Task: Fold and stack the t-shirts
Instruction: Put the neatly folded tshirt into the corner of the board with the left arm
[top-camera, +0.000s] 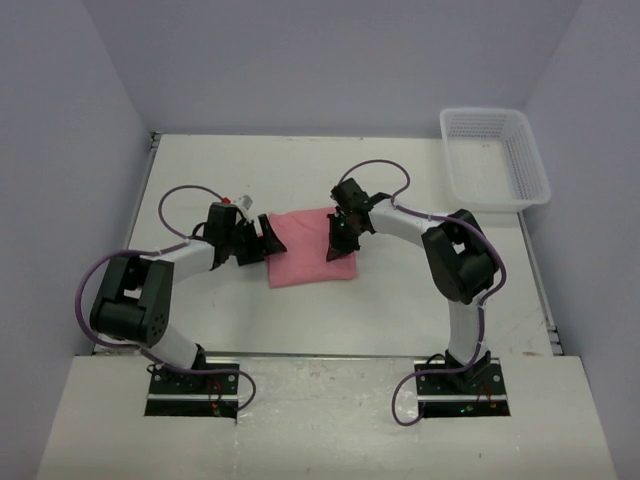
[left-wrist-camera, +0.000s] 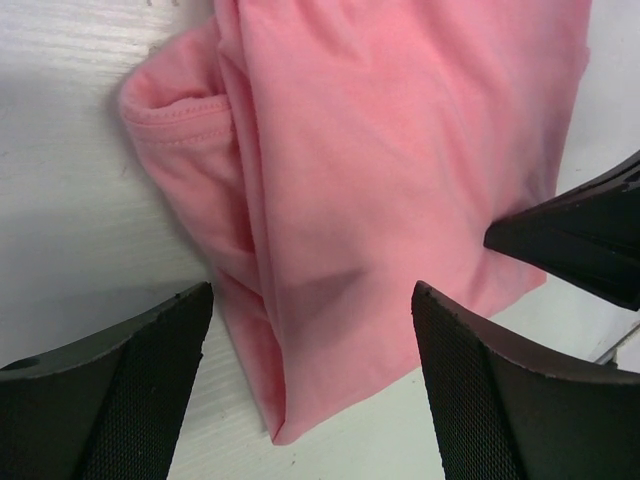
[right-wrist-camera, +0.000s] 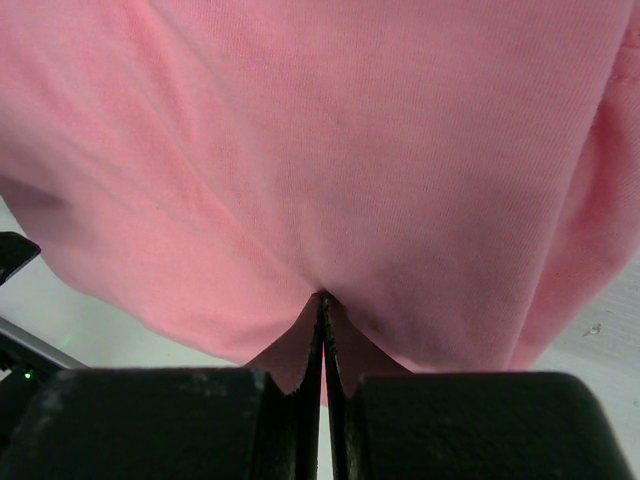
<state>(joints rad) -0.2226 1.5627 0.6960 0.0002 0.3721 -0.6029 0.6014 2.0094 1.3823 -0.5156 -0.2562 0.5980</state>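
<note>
A salmon-pink t-shirt (top-camera: 310, 248) lies folded into a rough rectangle in the middle of the table. My left gripper (top-camera: 268, 240) sits at its left edge, open. In the left wrist view the left gripper (left-wrist-camera: 312, 295) straddles a folded corner of the t-shirt (left-wrist-camera: 380, 150) without touching it. My right gripper (top-camera: 340, 235) is over the shirt's right part, shut. In the right wrist view the right gripper (right-wrist-camera: 323, 297) has its tips pinched into the t-shirt (right-wrist-camera: 330, 130), and the fabric puckers toward them.
A white mesh basket (top-camera: 536, 165) stands at the back right corner of the white table (top-camera: 200, 180). The right arm's finger (left-wrist-camera: 580, 235) shows at the right of the left wrist view, close to the shirt's edge.
</note>
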